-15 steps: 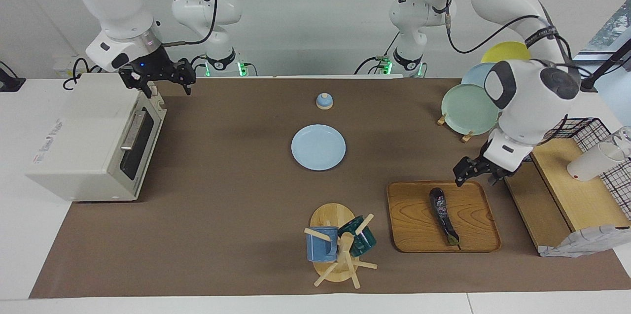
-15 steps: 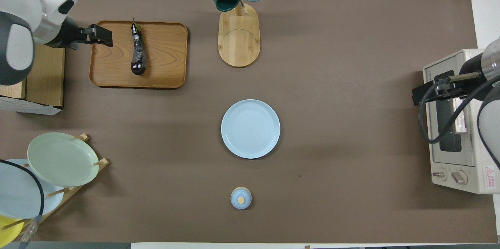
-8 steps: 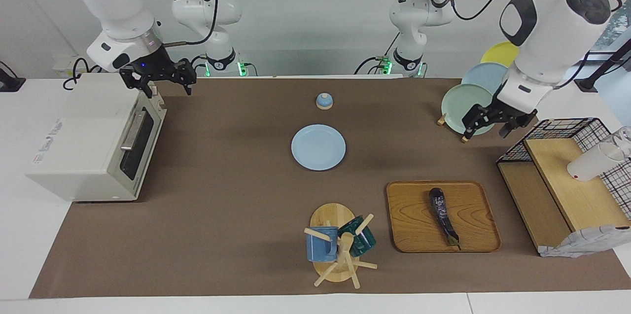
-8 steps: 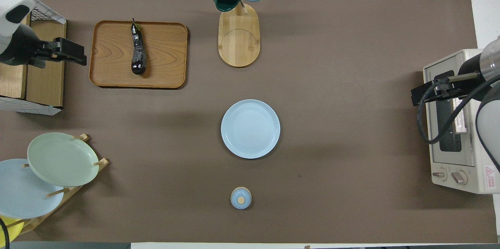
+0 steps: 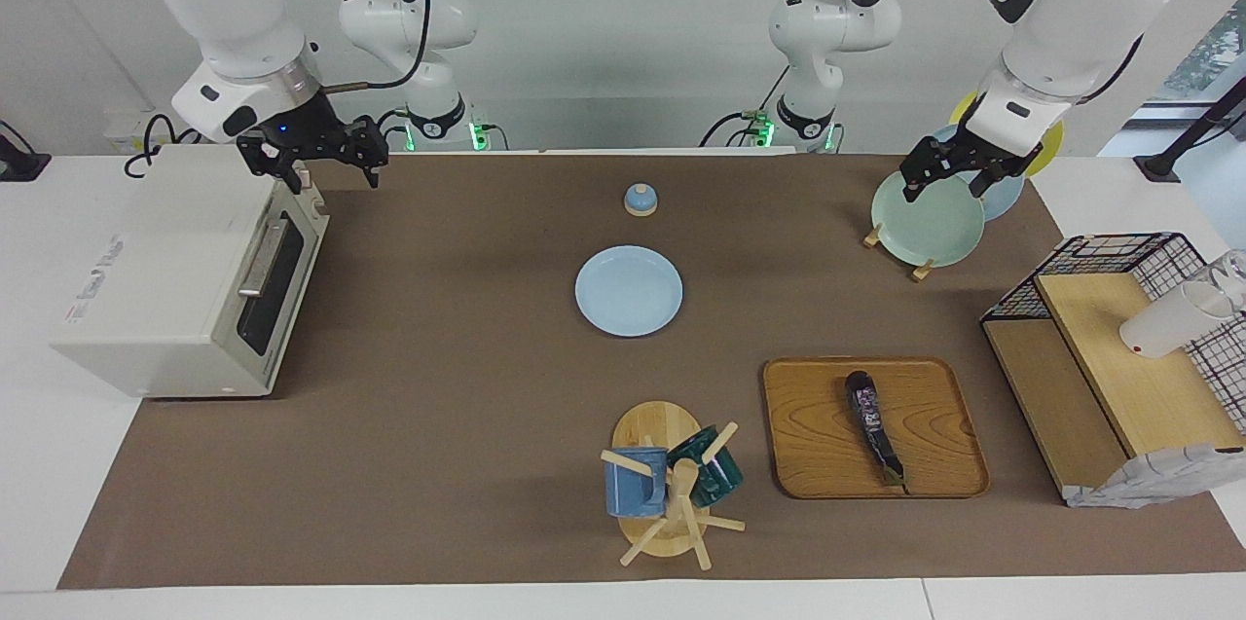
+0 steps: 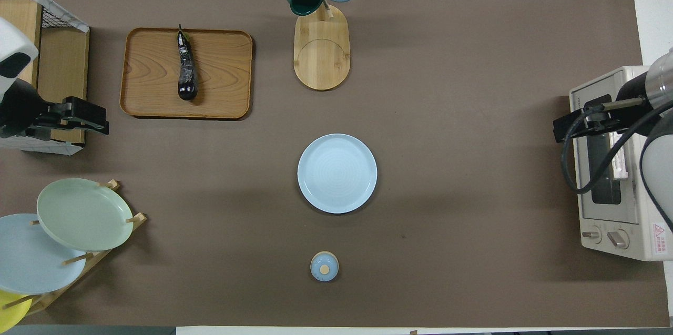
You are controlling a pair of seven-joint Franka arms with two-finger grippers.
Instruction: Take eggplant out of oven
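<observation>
My left gripper (image 5: 949, 176) hangs open and empty near the wooden shelf; my right gripper (image 5: 310, 153), also open, hovers by the closed cream-white toaster oven (image 5: 165, 274). The slender glossy purple-black eggplant (image 5: 874, 423) lies on the wooden tray (image 5: 818, 435): light, firm, slippery, I judge; best gripped mid-body.
</observation>
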